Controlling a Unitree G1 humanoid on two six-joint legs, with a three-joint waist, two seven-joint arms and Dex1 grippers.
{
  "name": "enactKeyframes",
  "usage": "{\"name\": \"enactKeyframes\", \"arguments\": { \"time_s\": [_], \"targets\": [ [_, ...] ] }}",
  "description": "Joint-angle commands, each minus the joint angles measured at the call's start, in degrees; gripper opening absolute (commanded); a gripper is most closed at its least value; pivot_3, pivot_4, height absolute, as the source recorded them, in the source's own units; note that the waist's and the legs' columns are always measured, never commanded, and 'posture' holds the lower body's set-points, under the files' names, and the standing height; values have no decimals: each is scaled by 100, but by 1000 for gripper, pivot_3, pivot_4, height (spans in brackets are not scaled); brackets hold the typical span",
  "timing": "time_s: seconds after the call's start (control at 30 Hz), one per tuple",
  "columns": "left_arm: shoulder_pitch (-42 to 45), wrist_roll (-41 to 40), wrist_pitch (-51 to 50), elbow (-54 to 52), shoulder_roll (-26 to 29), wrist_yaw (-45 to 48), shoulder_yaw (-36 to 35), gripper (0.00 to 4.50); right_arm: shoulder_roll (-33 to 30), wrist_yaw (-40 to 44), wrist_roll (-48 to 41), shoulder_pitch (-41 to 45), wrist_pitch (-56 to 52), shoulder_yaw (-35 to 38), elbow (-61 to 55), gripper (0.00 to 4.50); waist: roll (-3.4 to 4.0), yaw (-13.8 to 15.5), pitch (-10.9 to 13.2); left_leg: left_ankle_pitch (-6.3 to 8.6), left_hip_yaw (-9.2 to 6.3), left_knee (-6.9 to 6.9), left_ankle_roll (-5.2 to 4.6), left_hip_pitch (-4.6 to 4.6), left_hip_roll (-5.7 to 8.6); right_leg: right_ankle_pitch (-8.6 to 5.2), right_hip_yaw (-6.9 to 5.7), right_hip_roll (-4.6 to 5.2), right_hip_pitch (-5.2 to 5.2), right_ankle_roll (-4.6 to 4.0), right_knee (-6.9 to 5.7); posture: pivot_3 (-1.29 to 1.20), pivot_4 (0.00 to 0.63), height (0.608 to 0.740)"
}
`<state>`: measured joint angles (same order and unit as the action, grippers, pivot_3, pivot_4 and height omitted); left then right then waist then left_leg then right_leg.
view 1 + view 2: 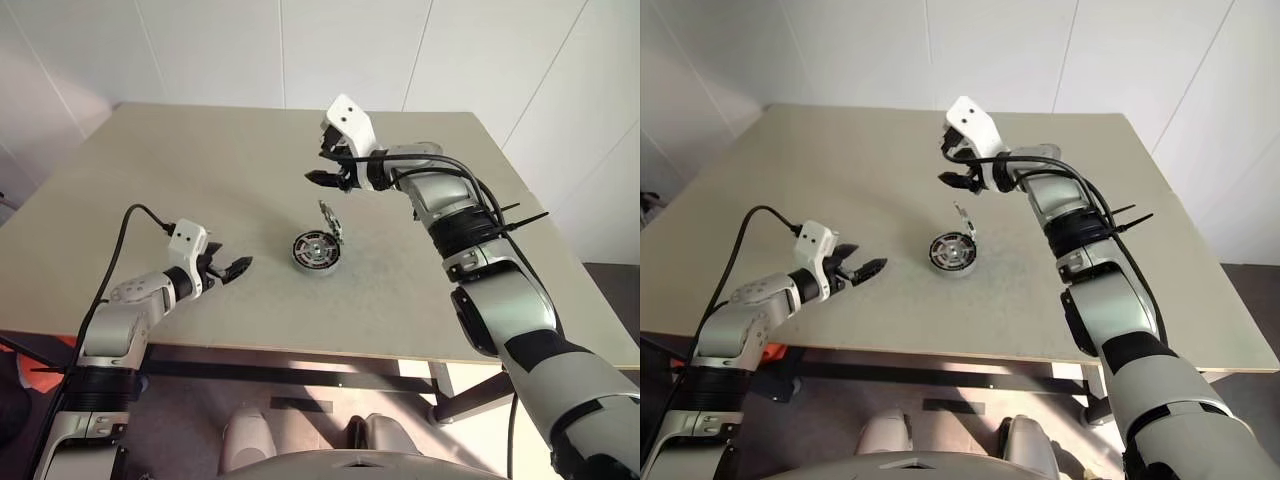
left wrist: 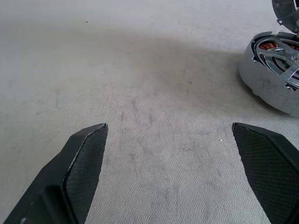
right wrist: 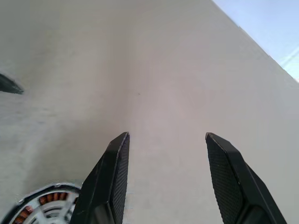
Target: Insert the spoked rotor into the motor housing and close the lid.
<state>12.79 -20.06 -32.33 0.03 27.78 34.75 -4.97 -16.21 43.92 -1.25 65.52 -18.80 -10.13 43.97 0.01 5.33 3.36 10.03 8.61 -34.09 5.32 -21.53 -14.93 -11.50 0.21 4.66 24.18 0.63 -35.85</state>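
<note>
The motor housing (image 1: 316, 251), a round grey cup with copper-red windings, sits mid-table. The silver spoked rotor (image 2: 279, 57) lies inside it. The silver lid (image 1: 329, 221) stands tilted on edge against the housing's far rim. My right gripper (image 1: 322, 165) hangs open and empty in the air, above and beyond the housing; its wrist view catches the housing's rim (image 3: 43, 206) below its fingers. My left gripper (image 1: 232, 266) is open and empty just over the table, to the left of the housing, pointing toward it.
The beige table (image 1: 200, 170) stretches wide around the parts, with its front edge near my left arm. A white wall rises behind the table's far edge.
</note>
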Motion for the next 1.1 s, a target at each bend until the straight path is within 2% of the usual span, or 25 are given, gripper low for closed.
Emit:
{"name": "enactKeyframes", "arguments": {
  "time_s": [0.03, 0.1, 0.17, 0.3, 0.33, 0.57, 0.8, 1.1],
  "targets": [
    [14, -27, 76, -167, 41, 15, -103, 4500, -138, -341, -65, 277, 459, 419, 425, 2713, 1, -1, 0, 0, 0, 1, 0, -7, 0, 0, -2, 0, 5, 0, 3, 0, 0, 740],
    [37, -25, 77, -144, 51, 25, -102, 4500, -217, -337, -38, 193, 485, 481, 537, 2293, 1, 1, 1, 2, 0, 3, -2, -13, -1, 0, -7, -1, 8, 0, 8, 0, 0, 740],
    [69, -20, 79, -114, 55, 35, -94, 4500, -295, -211, -14, -2, 449, 440, 431, 1607, 2, 1, 1, 3, 0, 3, -4, -15, -1, 0, -8, -1, 8, 0, 10, 0, 0, 740],
    [121, -10, 78, -69, 62, 51, -74, 4500, -426, 318, -98, -654, 70, 264, -405, 186, 2, 12, 1, 3, -1, 1, -4, -13, -2, 0, -8, 0, 6, 0, 8, 0, 0, 740],
    [135, -7, 79, -53, 66, 57, -72, 4500, -438, 352, -85, -822, -24, 234, -605, 44, 2, 16, 1, 3, -1, -1, -4, -12, -2, 0, -8, 0, 4, 0, 7, 0, 0, 740],
    [189, 7, 90, 23, 92, 97, -58, 4500, -487, 425, -46, -1654, -557, 109, -1627, 44, 3, 13, 1, -2, -1, -6, 2, 1, -2, 1, -5, 0, 1, 0, -10, 0, 0, 740],
    [170, 21, 92, 40, 106, 129, -52, 4500, -420, 845, -350, -2461, -1381, -129, -3041, 44, 3, 16, 1, -1, -1, -4, 1, 5, -2, 1, -4, 0, -5, 0, -5, 0, 0, 740],
    [134, 33, 74, -17, 125, 154, -50, 4500, 3, 473, -150, -2714, -1472, -507, -2973, 44, 4, 6, 1, 0, -1, -1, -2, 30, -1, 0, -1, 1, -23, 0, -9, 0, 0, 740]
  ]
}}
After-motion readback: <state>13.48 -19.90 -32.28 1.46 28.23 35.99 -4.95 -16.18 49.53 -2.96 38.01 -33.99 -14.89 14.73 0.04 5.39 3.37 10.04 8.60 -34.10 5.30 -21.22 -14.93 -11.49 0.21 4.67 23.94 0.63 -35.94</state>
